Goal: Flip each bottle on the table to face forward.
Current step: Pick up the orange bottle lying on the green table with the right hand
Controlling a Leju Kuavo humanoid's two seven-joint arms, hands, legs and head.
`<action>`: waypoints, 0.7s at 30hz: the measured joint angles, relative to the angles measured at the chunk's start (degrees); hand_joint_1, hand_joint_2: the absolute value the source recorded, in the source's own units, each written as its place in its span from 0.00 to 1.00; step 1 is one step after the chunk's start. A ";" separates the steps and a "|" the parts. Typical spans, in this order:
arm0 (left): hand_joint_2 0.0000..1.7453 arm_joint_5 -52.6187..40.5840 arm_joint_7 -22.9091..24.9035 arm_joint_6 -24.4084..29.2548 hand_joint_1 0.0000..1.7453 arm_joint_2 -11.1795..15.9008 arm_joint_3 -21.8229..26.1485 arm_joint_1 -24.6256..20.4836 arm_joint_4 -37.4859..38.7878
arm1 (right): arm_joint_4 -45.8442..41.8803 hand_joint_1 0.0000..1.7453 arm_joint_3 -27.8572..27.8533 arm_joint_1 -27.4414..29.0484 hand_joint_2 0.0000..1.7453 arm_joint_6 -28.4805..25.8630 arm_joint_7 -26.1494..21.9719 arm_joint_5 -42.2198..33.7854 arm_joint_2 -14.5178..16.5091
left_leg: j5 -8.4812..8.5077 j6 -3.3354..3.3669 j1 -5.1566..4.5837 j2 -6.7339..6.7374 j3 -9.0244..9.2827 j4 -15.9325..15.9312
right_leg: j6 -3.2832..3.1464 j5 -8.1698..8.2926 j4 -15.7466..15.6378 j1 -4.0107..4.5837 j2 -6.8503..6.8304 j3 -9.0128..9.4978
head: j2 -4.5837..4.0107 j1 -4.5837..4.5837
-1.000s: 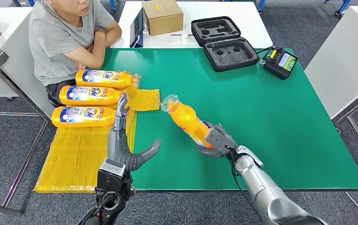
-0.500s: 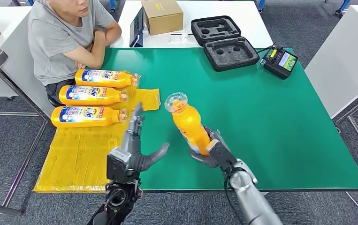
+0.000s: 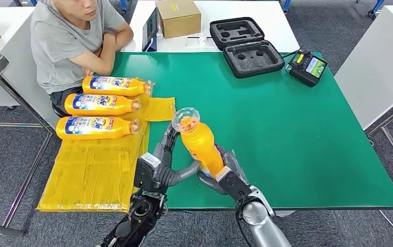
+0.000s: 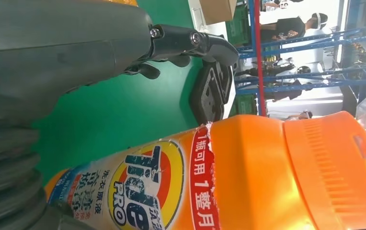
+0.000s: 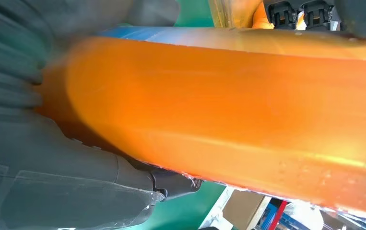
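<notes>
A green table point(image 3: 297, 128) carries a yellow mat point(image 3: 88, 170) with three labelled Tide bottles point(image 3: 97, 106). The right robot hand point(image 3: 224, 177) grips an orange Tide bottle point(image 3: 200, 144) near upright; the left robot hand point(image 3: 168, 164), fingers spread, touches it.

Glossy orange plastic bottle point(image 3: 202, 146), torn label.

You're looking at a lab/test bay: green work table point(image 3: 297, 128) butting against white benches, an open foam-lined equip. case point(image 3: 245, 47), a handheld controller point(image 3: 307, 68), a cardboard box point(image 3: 178, 18), blue metal racking point(image 4: 286, 48) standing behind, and a person point(image 3: 70, 41) sitting by, watching.
</notes>
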 joint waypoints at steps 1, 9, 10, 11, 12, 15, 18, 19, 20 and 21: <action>1.00 -0.09 -0.01 -0.05 0.00 -0.03 -0.01 0.00 0.06 | 0.27 1.00 0.15 -0.09 1.00 -0.23 -0.04 -0.15 0.02 | 0.00 0.00 0.00 0.00 -0.01 0.00 | 0.00 0.00 0.00 0.00 0.00 0.00 | 0.00 0.00; 0.00 0.18 0.09 -1.32 0.00 -0.04 -0.32 0.33 0.03 | 3.22 1.00 1.17 -1.63 1.00 -1.30 -1.11 -1.08 0.09 | 0.00 0.00 0.01 0.00 -0.02 0.00 | 0.00 0.00 0.00 0.01 0.00 -0.01 | 0.00 -0.01; 0.00 0.49 0.20 -1.95 0.00 -0.04 -0.48 0.47 -0.03 | 3.71 1.00 1.26 -1.94 1.00 -1.46 -1.31 -1.23 0.10 | 0.00 0.00 0.01 0.00 -0.01 0.00 | 0.00 0.00 0.00 0.01 0.00 -0.01 | 0.00 -0.01; 0.00 0.74 0.33 -2.60 0.00 -0.03 -0.73 0.63 -0.16 | 4.20 1.00 1.33 -2.21 1.00 -1.63 -1.49 -1.37 0.11 | 0.00 0.00 0.01 0.00 -0.01 0.00 | 0.00 0.00 0.00 0.00 -0.01 -0.01 | 0.00 -0.01; 0.00 0.91 0.46 -3.16 0.00 -0.03 -1.04 0.77 -0.32 | 4.63 1.00 1.39 -2.42 1.00 -1.75 -1.66 -1.46 0.11 | 0.00 0.00 0.00 -0.01 -0.02 0.00 | 0.00 0.00 0.00 0.00 -0.03 -0.01 | 0.00 -0.01; 0.00 1.10 0.78 -4.02 0.00 -0.02 -1.89 1.06 -0.79 | 5.60 1.00 1.63 -2.60 1.00 -1.86 -1.99 -1.70 0.19 | 0.00 0.00 0.00 -0.03 -0.02 0.00 | 0.00 0.00 0.00 0.00 -0.07 0.00 | 0.00 -0.01; 0.00 1.13 0.93 -4.15 0.00 -0.02 -2.40 1.13 -0.94 | 6.20 1.00 1.70 -2.61 1.00 -1.88 -2.06 -1.76 0.23 | 0.00 0.00 0.00 -0.02 -0.03 0.00 | 0.00 0.00 0.00 -0.01 -0.07 0.00 | 0.00 0.00; 0.00 1.13 0.96 -4.16 0.00 -0.01 -2.54 1.13 -0.97 | 6.35 1.00 1.71 -2.61 1.00 -1.92 -2.07 -1.78 0.23 | 0.00 0.00 0.00 -0.03 -0.03 0.00 | 0.00 0.00 0.00 -0.01 -0.08 0.00 | 0.00 0.00; 0.00 1.15 0.99 -4.20 0.00 -0.01 -2.64 1.14 -1.01 | 6.48 1.00 1.72 -2.62 1.00 -1.96 -2.07 -1.80 0.23 | 0.00 0.00 0.00 -0.03 -0.03 0.00 | 0.00 0.00 0.00 -0.01 -0.08 0.00 | 0.00 0.00; 0.00 1.18 1.02 -4.27 0.00 0.01 -2.71 1.14 -1.07 | 6.60 1.00 1.71 -2.63 1.00 -2.02 -2.08 -1.83 0.23 | 0.00 0.00 0.00 -0.02 -0.03 0.00 | 0.00 0.00 0.00 -0.01 -0.08 0.00 | 0.00 0.00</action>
